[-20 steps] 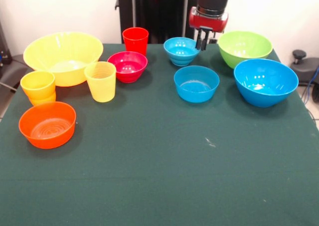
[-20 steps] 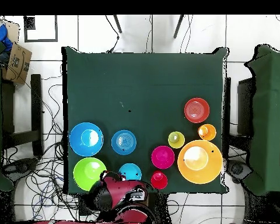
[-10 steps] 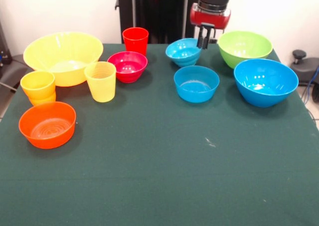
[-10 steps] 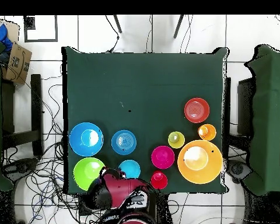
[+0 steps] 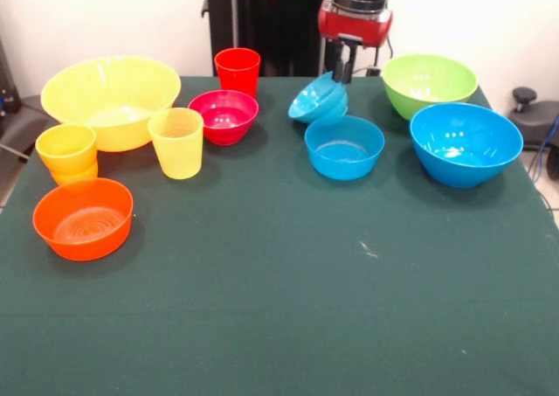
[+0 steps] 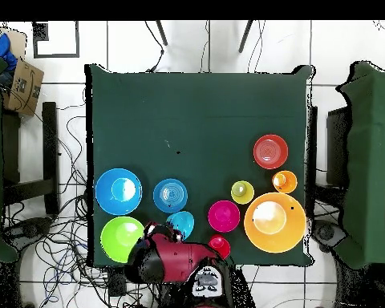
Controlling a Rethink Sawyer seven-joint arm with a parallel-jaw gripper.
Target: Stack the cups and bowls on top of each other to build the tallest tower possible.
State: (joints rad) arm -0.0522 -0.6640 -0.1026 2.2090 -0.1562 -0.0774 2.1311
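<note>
No tower is built yet — the gripper (image 5: 341,69) is clamped on the rim of a small blue bowl (image 5: 318,100), tilted above the table's far edge, while every other bowl and cup stands separately.

We see a dark green worktop (image 5: 279,309). On it are a big yellow bowl (image 5: 111,99), a lime green bowl (image 5: 429,83), a big blue bowl (image 5: 465,142), a pink bowl (image 5: 224,114), an orange bowl (image 5: 83,218), a red cup (image 5: 237,69) and a yellow cup (image 5: 176,142). The arm (image 5: 355,16) is red and black.
</note>
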